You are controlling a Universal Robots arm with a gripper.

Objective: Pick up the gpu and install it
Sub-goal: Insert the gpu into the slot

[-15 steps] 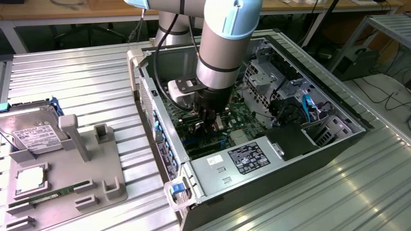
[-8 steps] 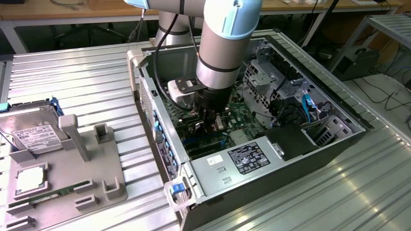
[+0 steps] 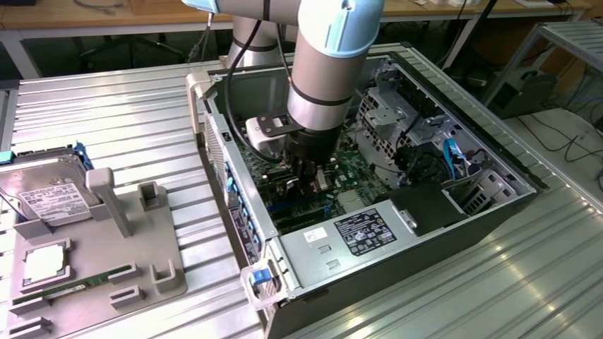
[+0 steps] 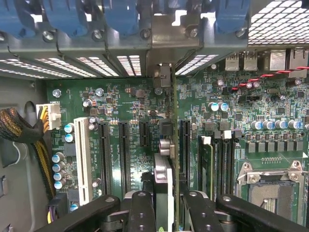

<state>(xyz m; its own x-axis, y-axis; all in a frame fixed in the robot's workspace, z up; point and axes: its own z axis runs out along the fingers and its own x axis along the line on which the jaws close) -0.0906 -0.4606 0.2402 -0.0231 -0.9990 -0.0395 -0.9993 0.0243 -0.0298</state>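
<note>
Where the ribbed metal table (image 3: 132, 120) runs to the exterior view's left, a grey moulded fixture (image 3: 104, 240) lies flat on it. It carries a boxy silver hard drive (image 3: 42, 194) with a white label, a square flat processor chip (image 3: 42, 265) and a narrow green RAM stick (image 3: 66, 288).

Centre: an open computer case (image 3: 476, 120) of sheet metal lies on its side. The arm (image 3: 325, 78), a smooth cylinder in grey and pale blue, comes down into it. The gripper (image 3: 306, 180) is low over the green motherboard (image 4: 120, 96).

In the wrist view the black, rounded fingers (image 4: 141, 210) are clamped on the gpu (image 4: 164, 176), one on each face. The card is seen edge-on, thin and flat, standing upright over the board. It runs parallel to the long black expansion slots (image 4: 124, 154) and one white slot (image 4: 82, 159). Its pale metal bracket (image 4: 164, 41) meets the case's rear wall, between perforated slot covers and below a row of blue plastic latches (image 4: 67, 17). I cannot tell whether the card's edge is fully down in a slot. A braided cable bundle (image 4: 17, 128) ends at a white plug at the board's edge, and a square CPU socket (image 4: 270, 193) with a metal frame sits on the far side of the card from it.

Toward the exterior view's right: a boxy grey power supply (image 3: 354, 236) with a black label, a perforated metal drive cage (image 3: 391, 113) and thin blue cables (image 3: 450, 152).
</note>
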